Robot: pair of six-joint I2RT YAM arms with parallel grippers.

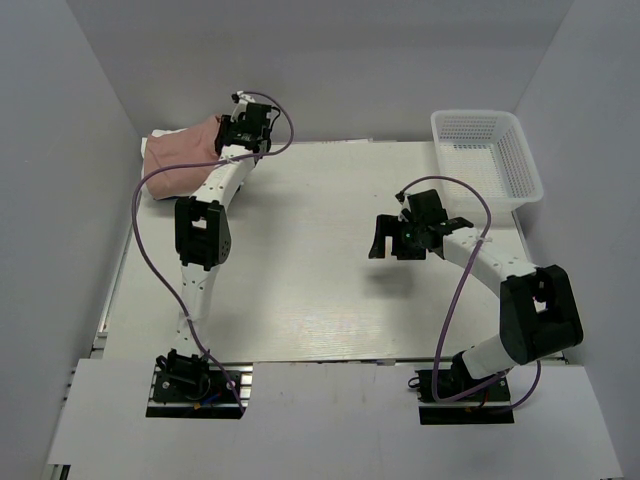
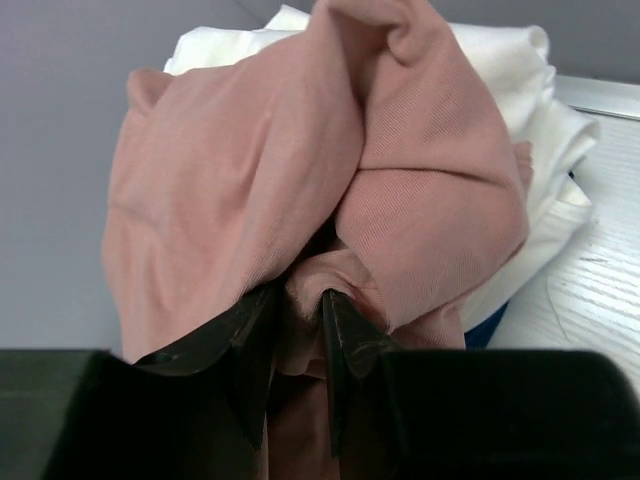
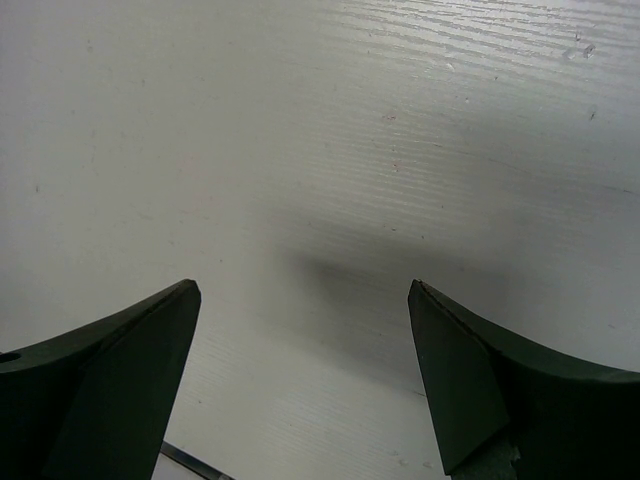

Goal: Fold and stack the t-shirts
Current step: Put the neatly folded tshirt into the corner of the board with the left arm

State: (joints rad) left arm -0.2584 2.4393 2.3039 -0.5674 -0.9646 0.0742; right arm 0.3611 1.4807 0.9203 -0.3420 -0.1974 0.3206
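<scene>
Dusty pink cotton t-shirt (image 2: 230, 200), crumpled: fold pinched between narrow jaws of left gripper (image 2: 300, 297). Right gripper (image 3: 303, 292) jaws wide, white table (image 3: 400, 100) beneath.

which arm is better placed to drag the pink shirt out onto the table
Left. The left pincer is shut on a fold of the pink t-shirt, heaped on the white t-shirts at the far-left corner. The right pincer hangs open over bare table, away from the pile.
</scene>
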